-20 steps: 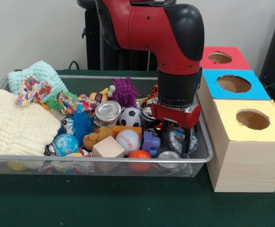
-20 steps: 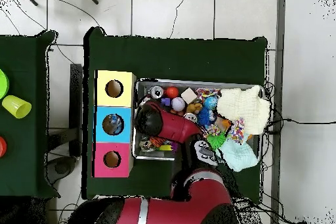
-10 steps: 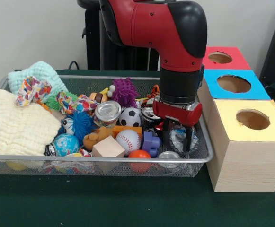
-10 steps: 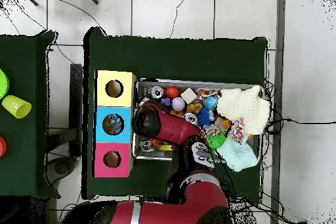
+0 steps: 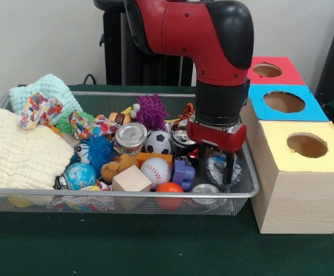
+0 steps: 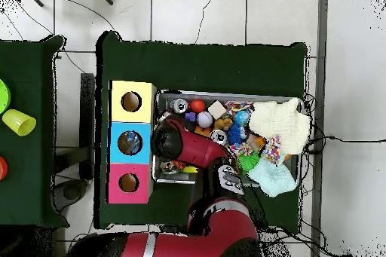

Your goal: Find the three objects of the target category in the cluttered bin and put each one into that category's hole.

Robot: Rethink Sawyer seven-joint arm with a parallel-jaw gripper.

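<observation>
Green cloth over the table, pale wall behind, and the wire mesh bin (image 5: 244, 172) sits packed with toys beside three wooden boxes topped yellow (image 5: 304, 146), blue (image 5: 284, 102) and red (image 5: 267, 70), each with a round hole. My gripper (image 5: 217, 171) hangs low in the bin's corner nearest the boxes, fingers apart, straddling a crumpled clear plastic bottle without visibly pinching it. Plastic bottles look like my category; a can stands upright behind, next to the soccer ball (image 5: 157, 142), and a lid-up jar or can (image 5: 131, 136) sits further in. To do this well, I judge I should settle straight down, centre the crushed bottle between the fingers, and squeeze gently so it doesn't skid against the mesh or nudge the purple block (image 5: 183, 173). From overhead my own arm (image 6: 188, 145) blankets that corner, so the bottle is hidden there, and something clear and bluish sits in the blue hole (image 6: 130, 143) that I cannot identify.
</observation>
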